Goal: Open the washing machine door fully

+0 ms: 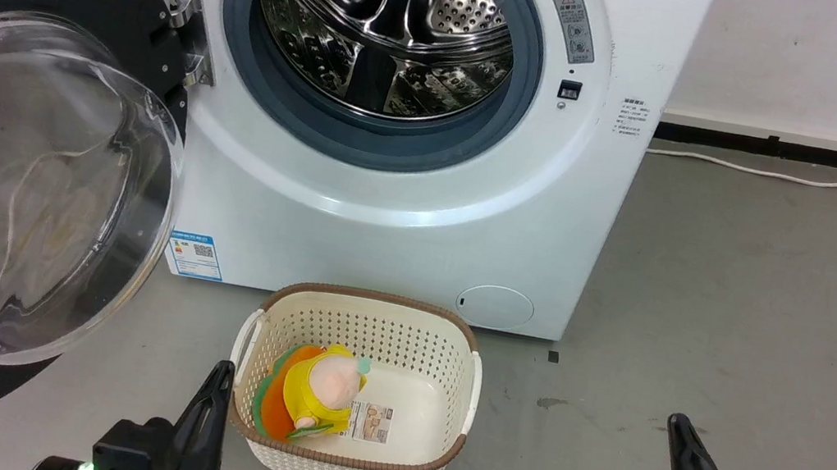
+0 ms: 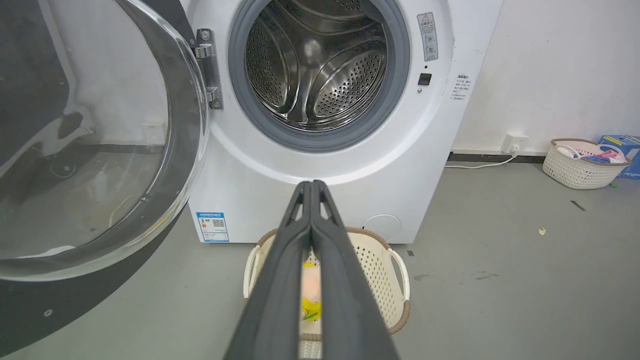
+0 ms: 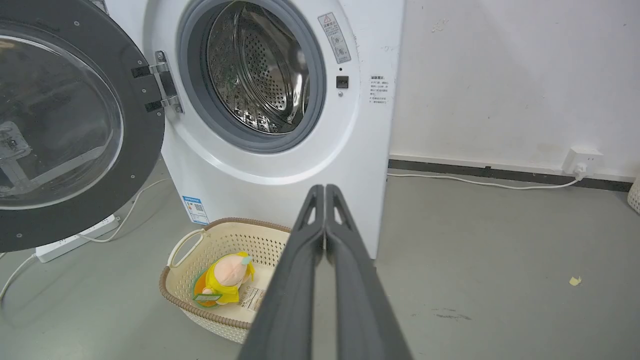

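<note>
The white washing machine (image 1: 401, 241) stands ahead with its steel drum bare. Its door (image 1: 19, 184), a black disc with a bulging clear bowl, hangs swung out on the left hinge (image 1: 188, 26); it also appears as the door (image 2: 90, 150) and the door (image 3: 65, 125) in the wrist views. Low at the left, my left gripper (image 1: 224, 372) is shut and empty, its fingers (image 2: 312, 187) pressed together beside the basket. My right gripper (image 1: 678, 427) is shut and empty at the lower right, fingers (image 3: 325, 192) closed, well clear of the door.
A cream basket (image 1: 344, 456) with a yellow plush toy (image 1: 316, 394) sits on the floor before the machine. A white cable (image 1: 784, 174) runs along the wall. A power strip (image 3: 75, 240) lies under the door. Another basket (image 2: 582, 165) stands far right.
</note>
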